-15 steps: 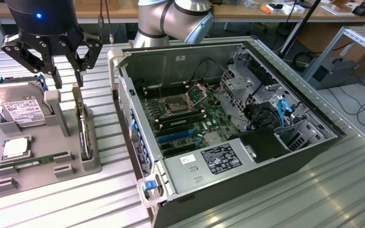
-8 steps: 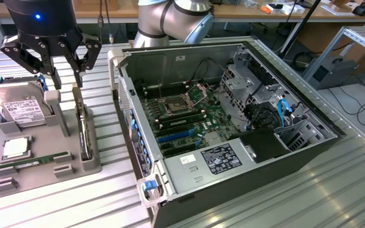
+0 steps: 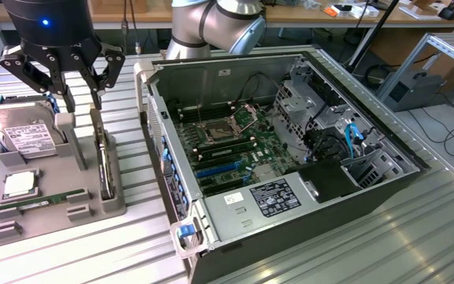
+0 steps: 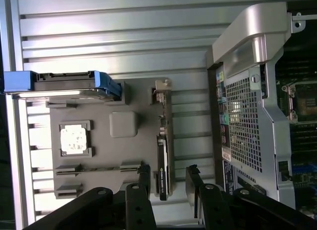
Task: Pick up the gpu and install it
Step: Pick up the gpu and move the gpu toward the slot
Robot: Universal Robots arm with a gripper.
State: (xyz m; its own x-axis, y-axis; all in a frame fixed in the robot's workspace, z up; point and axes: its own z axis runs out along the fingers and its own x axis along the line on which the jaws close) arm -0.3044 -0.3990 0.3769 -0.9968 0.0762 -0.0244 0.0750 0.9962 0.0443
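Note:
The gpu [image 3: 104, 161] stands on edge in a slot at the right side of the grey holder [image 3: 54, 220], a thin dark card with a silvery end. My gripper [image 3: 82, 102] hangs open just above its far end, one finger on each side. In the wrist view the gpu [image 4: 164, 155] runs between the two black fingertips [image 4: 144, 174], and the gripper [image 4: 167, 176] has nothing in its grip. The open computer case [image 3: 290, 154] lies to the exterior view's right of the holder, with the motherboard and its blue slots [image 3: 219, 170] exposed.
The holder also carries a silver hard drive [image 3: 26, 135] in a blue caddy [image 4: 64, 84], a square processor [image 3: 19, 184] and a green RAM stick [image 3: 38, 204]. The case's wall [image 4: 245, 116] stands close beside the holder. Everything rests on a slatted metal table [image 3: 353, 248].

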